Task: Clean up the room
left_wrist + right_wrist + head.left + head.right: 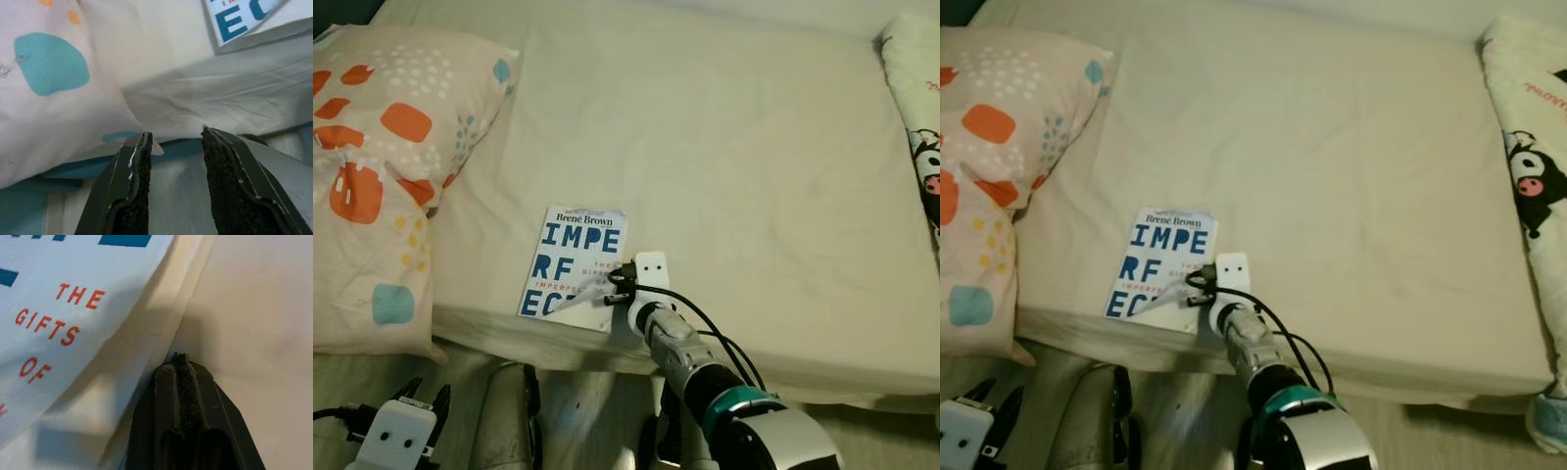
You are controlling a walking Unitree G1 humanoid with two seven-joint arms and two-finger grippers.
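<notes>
From my head, the book [574, 266] lies near the bed's [754, 176] front edge, cover reading "Brené Brown" and "IMPE"; my right gripper [619, 284] touches its right edge. My left wrist shows my left gripper [176, 142] released, below a pillow [49, 88]. My right wrist shows clenched jaws beside "THE GIFTS OF".

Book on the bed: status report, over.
Right gripper at the book's right edge, cover lifting. Left gripper open, low beside the pillow. Book lies flat near the mattress edge.
</notes>
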